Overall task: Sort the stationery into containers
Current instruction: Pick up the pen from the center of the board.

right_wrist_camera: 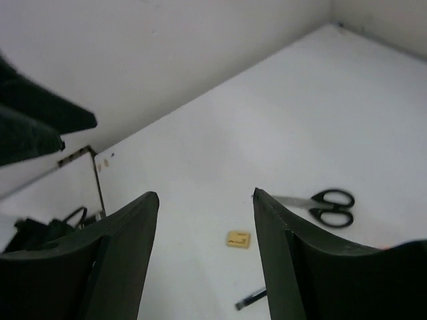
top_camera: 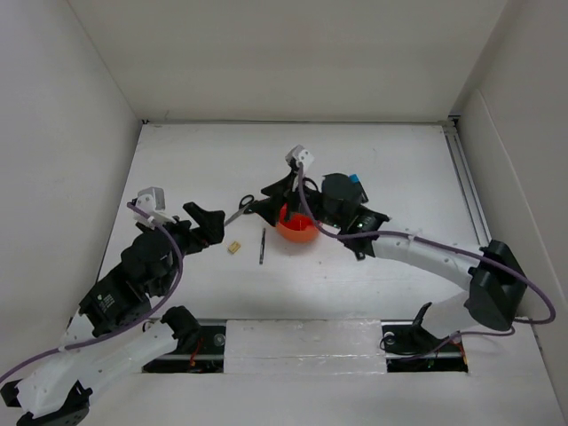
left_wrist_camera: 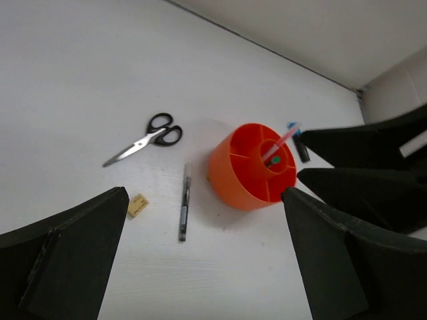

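Note:
The round orange organizer stands mid-table, with a pink pen upright in its central cup. A blue-capped black highlighter lies to its right and a little behind. Left of it lie black-handled scissors, a thin dark pen and a tan eraser. My right gripper hangs open and empty over the organizer's far side. My left gripper is wide open and empty, above the table beside the eraser.
White walls close off the table at the left, back and right. A metal rail with both arm bases runs along the near edge. Purple cables trail along both arms. The right gripper's black fingers show beside the organizer in the left wrist view.

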